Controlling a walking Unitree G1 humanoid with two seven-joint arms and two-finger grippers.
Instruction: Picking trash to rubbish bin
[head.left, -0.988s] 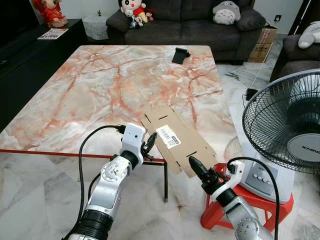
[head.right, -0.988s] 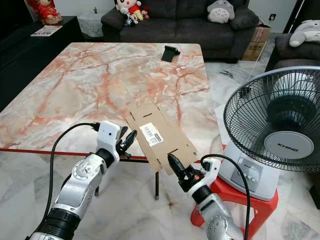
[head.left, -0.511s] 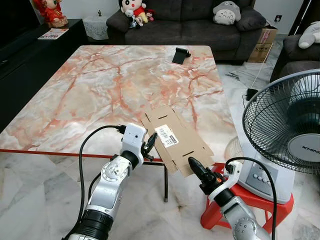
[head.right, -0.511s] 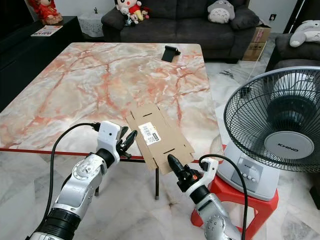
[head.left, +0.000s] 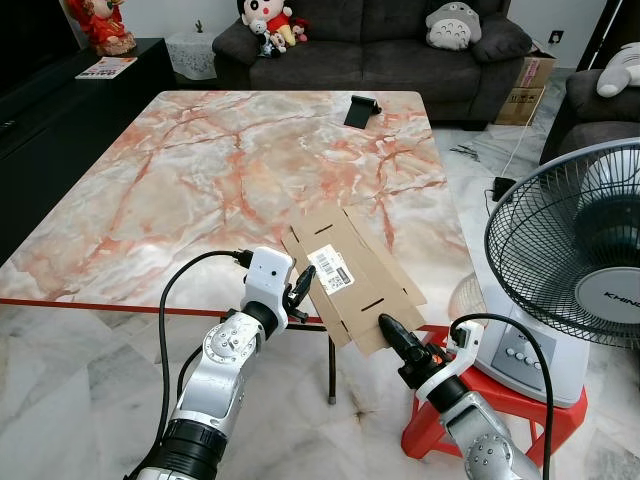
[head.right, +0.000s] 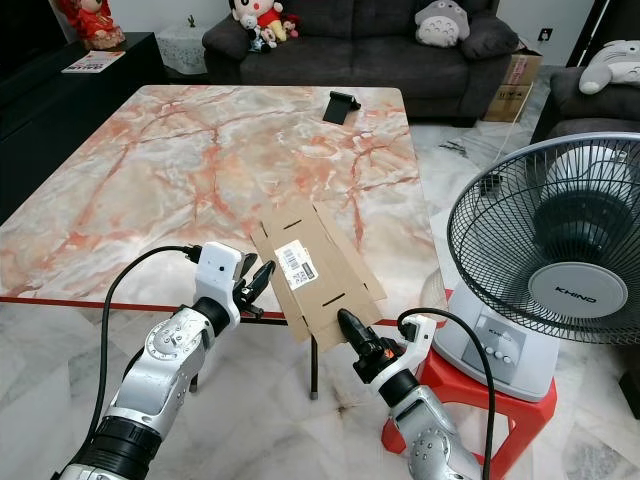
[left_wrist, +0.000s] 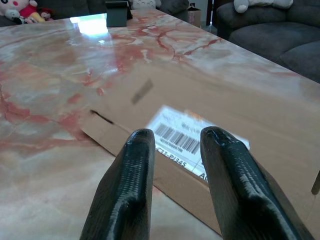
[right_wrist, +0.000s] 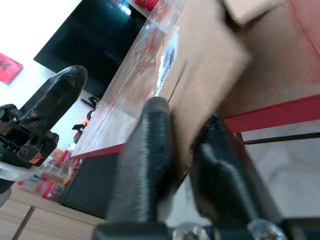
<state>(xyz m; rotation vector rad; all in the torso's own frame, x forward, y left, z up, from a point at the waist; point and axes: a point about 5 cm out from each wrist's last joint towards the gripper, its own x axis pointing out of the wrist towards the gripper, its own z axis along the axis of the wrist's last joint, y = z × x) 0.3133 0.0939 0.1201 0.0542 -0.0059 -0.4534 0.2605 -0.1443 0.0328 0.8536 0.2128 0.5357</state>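
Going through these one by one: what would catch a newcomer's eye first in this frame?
The flattened cardboard box with a white barcode label, overhanging the near edge of the pink marble table. The right claw is pinching the cardboard's overhanging corner from below, while the left claw sits open at its other side. A large black fan stands on a red stool to the right.

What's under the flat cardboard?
Most of the flat cardboard lies on the marble table. Its near corner sticks out past the edge, pinched by the right gripper. Anything beneath the cardboard is covered.
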